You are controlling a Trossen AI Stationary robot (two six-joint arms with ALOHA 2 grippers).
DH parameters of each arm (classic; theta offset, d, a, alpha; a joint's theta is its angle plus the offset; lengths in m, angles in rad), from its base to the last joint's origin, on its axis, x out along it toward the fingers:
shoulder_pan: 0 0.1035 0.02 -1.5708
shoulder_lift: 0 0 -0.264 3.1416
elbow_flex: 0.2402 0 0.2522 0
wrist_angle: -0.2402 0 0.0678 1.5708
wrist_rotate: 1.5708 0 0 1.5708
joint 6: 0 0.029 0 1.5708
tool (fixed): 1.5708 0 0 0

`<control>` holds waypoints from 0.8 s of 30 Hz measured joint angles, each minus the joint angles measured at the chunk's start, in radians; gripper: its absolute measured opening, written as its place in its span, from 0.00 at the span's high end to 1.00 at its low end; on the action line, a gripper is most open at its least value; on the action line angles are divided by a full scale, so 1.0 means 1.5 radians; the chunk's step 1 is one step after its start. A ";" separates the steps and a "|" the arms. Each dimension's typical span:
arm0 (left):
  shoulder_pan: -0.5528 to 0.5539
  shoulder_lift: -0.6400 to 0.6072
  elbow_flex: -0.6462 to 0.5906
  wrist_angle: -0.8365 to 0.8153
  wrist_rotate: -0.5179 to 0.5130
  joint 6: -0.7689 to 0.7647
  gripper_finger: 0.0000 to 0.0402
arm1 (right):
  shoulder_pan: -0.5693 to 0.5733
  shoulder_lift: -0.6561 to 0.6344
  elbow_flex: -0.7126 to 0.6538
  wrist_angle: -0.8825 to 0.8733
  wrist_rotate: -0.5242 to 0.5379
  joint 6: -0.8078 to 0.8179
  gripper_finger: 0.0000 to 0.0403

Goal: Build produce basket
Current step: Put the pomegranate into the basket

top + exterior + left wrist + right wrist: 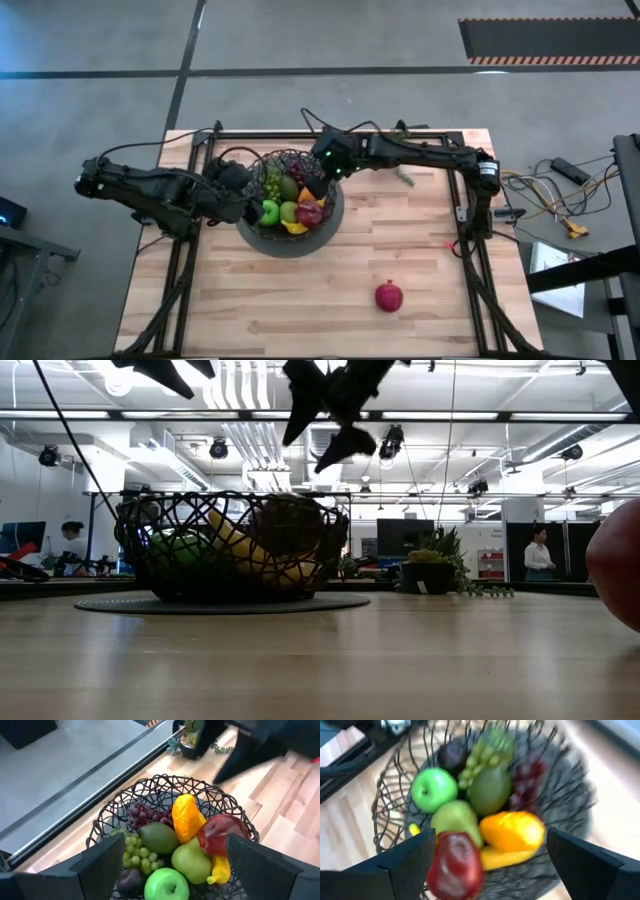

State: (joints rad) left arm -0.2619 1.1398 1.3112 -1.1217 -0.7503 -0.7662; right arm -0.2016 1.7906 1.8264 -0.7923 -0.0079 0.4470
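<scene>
The black wire basket (290,205) stands on its dark disc base at the table's middle far part. It holds a green apple (166,884), green grapes (137,852), purple grapes (145,814), an avocado (158,837), an orange piece (187,817), a red apple (221,834), a banana (218,870) and a dark plum (131,879). A pomegranate (389,297) lies on the table near the front right. My left gripper (240,195) is open, above the basket's left rim. My right gripper (325,165) is open, above the basket's far right rim.
A small potted green plant (432,570) stands at the table's far edge, right of the basket. Bare wood lies in front of the basket and around the pomegranate. A metal frame (470,240) runs along the table's sides.
</scene>
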 joint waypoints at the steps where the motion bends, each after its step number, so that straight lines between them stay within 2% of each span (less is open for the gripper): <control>1: 0.000 0.001 -0.001 0.000 0.003 -0.003 0.18 | 0.000 -0.006 0.009 -0.006 0.016 -0.017 0.10; 6: -0.001 0.002 -0.003 0.024 0.032 -0.008 0.18 | 0.000 -0.042 0.036 -0.001 0.058 -0.112 0.10; 11: -0.002 0.005 -0.003 0.118 0.077 -0.009 0.18 | 0.001 -0.097 0.006 0.004 0.099 -0.173 0.10; 16: -0.002 0.048 -0.002 0.206 0.075 0.004 0.18 | 0.020 -0.188 -0.108 0.005 0.183 -0.173 0.10; 19: -0.002 0.087 -0.002 0.269 0.081 0.004 0.18 | 0.044 -0.255 -0.196 0.008 0.185 -0.137 0.10; 24: -0.002 0.167 0.005 0.390 0.130 0.011 0.18 | 0.106 -0.392 -0.329 0.008 0.186 -0.057 0.10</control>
State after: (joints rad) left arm -0.2649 1.3898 1.3183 -0.5360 -0.5559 -0.7497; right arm -0.0428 1.2028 1.3324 -0.7799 0.2707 0.3621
